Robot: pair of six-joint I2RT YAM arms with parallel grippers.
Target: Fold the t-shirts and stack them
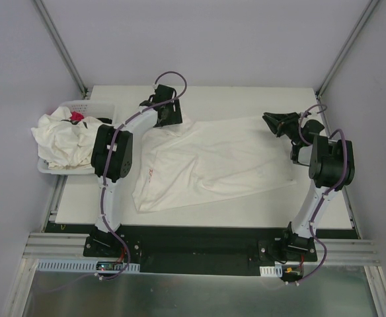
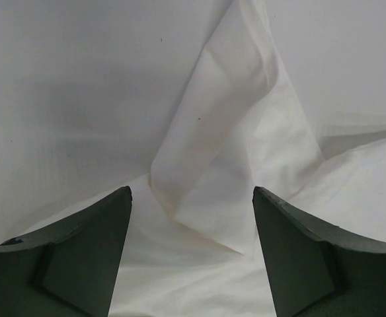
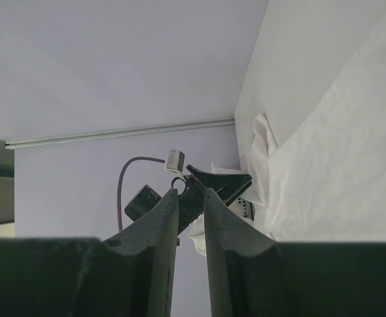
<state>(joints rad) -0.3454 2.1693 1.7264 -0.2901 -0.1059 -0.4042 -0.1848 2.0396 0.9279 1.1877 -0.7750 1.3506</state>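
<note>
Pale walls (image 1: 213, 39), white table (image 1: 259, 211), possibly aluminium rails (image 1: 59, 43).

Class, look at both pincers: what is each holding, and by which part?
Nothing. The left pincer stands open above the spread t-shirt; the right pincer, narrowly apart, grips nothing.

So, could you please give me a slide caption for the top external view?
Left gripper above a spread t-shirt, right gripper at its edge; more shirts heaped in the basket.
</note>
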